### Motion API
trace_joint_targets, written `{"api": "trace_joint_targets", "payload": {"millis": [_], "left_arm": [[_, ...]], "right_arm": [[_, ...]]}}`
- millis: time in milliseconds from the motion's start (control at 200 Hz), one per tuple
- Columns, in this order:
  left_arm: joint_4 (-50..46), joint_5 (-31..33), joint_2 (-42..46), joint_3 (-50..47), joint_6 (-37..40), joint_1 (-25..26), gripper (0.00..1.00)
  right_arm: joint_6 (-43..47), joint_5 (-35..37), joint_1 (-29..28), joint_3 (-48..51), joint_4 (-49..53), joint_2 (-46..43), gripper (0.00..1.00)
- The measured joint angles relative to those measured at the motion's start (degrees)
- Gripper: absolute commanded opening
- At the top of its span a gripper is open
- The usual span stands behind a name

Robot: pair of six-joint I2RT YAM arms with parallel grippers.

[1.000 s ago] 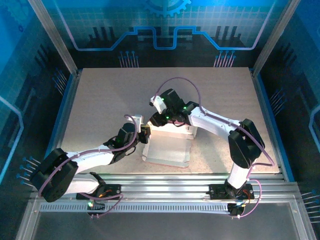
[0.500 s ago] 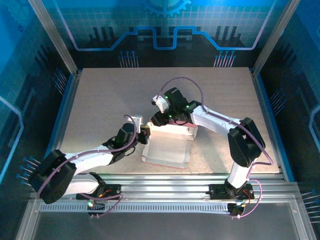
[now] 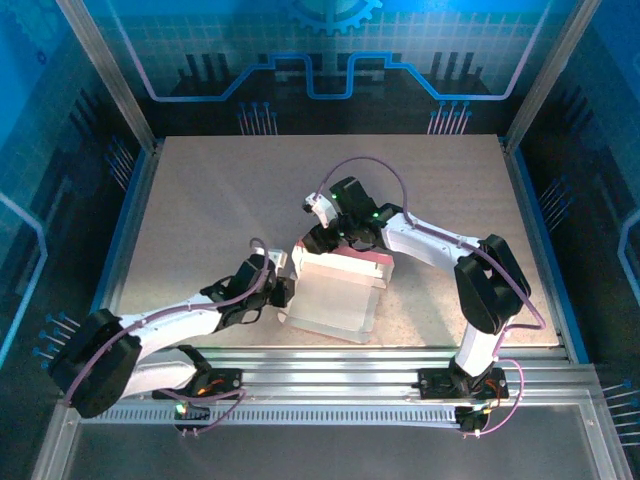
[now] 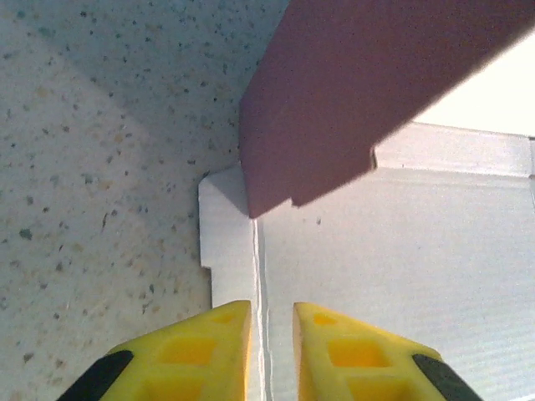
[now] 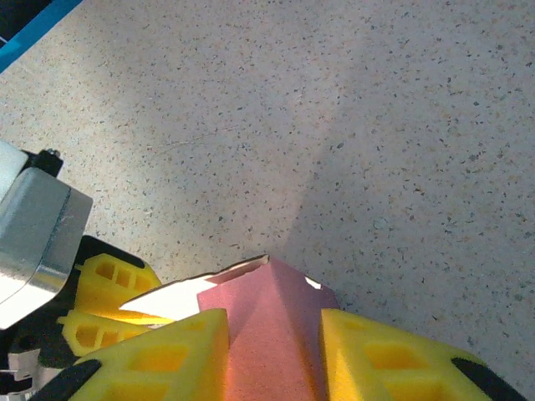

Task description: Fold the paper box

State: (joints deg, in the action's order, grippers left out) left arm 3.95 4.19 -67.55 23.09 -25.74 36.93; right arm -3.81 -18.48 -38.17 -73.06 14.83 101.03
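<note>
The box (image 3: 332, 300) looks light, bendy; pinch flap edges; right gripper (image 5: 274, 322) clamps its pink wall; left gripper (image 4: 272, 311) slightly apart.

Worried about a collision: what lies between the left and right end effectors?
The paper box's raised flap separates left end effector from right end effector, per the right wrist view.

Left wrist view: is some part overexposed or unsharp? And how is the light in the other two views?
Left wrist: the paper box burns out to white at upper right, its pink flap is close and soft. Right wrist: a broad soft shadow crosses the table; sharp grain. Top external: blue-tinted surroundings, evenly lit, sharp.
</note>
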Motion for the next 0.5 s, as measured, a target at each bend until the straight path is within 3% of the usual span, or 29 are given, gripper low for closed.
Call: {"api": "trace_joint_targets", "payload": {"millis": [205, 500], "left_arm": [[-6.0, -0.2, 4.9, 0.0, -0.7, -1.0, 0.28], [-5.9, -6.1, 5.8, 0.0, 1.9, -8.9, 0.40]], "right_arm": [[0.0, 0.0, 0.0, 0.1, -0.3, 0.0, 0.34], [0.0, -0.5, 0.1, 0.1, -0.3, 0.0, 0.33]]}}
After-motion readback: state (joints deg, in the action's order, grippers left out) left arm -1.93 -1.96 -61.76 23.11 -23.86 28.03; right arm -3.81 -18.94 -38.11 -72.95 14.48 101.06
